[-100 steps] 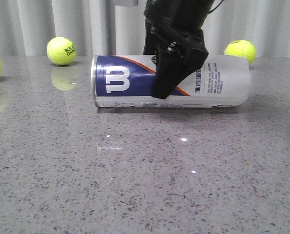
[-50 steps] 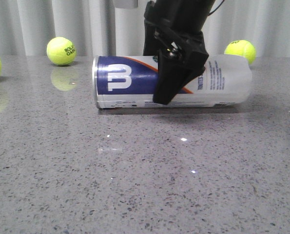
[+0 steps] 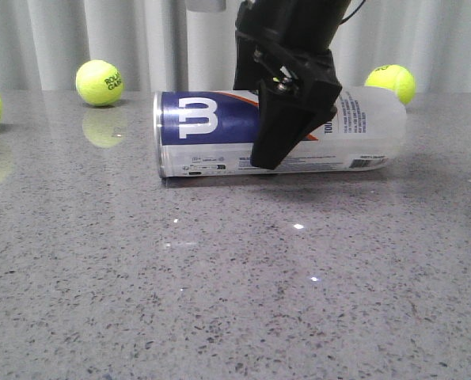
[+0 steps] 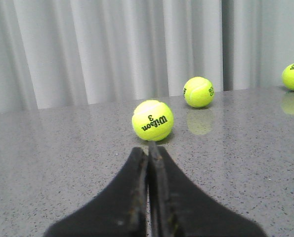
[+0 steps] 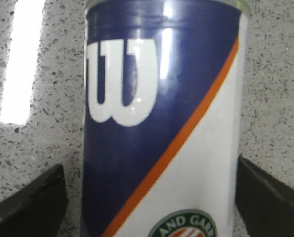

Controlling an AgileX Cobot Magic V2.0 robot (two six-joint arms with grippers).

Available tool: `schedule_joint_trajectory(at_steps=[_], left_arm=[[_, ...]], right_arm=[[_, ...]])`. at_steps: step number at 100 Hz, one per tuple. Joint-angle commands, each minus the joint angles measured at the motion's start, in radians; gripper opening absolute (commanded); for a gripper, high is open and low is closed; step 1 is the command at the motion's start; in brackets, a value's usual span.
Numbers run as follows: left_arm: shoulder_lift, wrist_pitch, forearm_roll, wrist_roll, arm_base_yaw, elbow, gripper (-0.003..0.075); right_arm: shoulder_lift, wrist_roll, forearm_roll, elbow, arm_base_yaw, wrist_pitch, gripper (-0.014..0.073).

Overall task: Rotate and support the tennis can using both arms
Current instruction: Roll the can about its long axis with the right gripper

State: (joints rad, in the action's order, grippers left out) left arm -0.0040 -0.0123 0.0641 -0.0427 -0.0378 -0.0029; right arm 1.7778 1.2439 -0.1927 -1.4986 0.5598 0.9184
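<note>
Only the left gripper [image 4: 147,163] faces tennis balls [image 4: 152,120].

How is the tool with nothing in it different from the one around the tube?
The left tool is pressed shut on nothing, with a tennis ball beyond its tips; the right tool stands open, one finger on each side of the tennis can. The left one sits away from the can; the right one straddles it. Both are black.

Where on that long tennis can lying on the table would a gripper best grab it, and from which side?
Probably around the middle of the tennis can, coming from above. It lies on its side on the table, so fingers can straddle its round body, as the right gripper does now, one finger at each side.
</note>
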Motion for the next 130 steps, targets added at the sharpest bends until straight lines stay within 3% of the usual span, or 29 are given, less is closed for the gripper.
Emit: schedule_joint_trajectory(at_steps=[1,78,130], left_arm=[[-0.04,0.083,-0.001,0.008,0.001,0.046,-0.0021],[-0.04,0.083,-0.001,0.008,0.001,0.046,-0.0021],[-0.04,0.083,-0.001,0.008,0.001,0.046,-0.0021]], right_arm=[[-0.068,-0.001,-0.01,-0.029,-0.004,-0.017,0.0665],[-0.072,-0.003,-0.007,-0.029,-0.005,-0.023,0.0665],[-0.077,-0.092,0.036,-0.072,-0.005,-0.005,0.0665]])
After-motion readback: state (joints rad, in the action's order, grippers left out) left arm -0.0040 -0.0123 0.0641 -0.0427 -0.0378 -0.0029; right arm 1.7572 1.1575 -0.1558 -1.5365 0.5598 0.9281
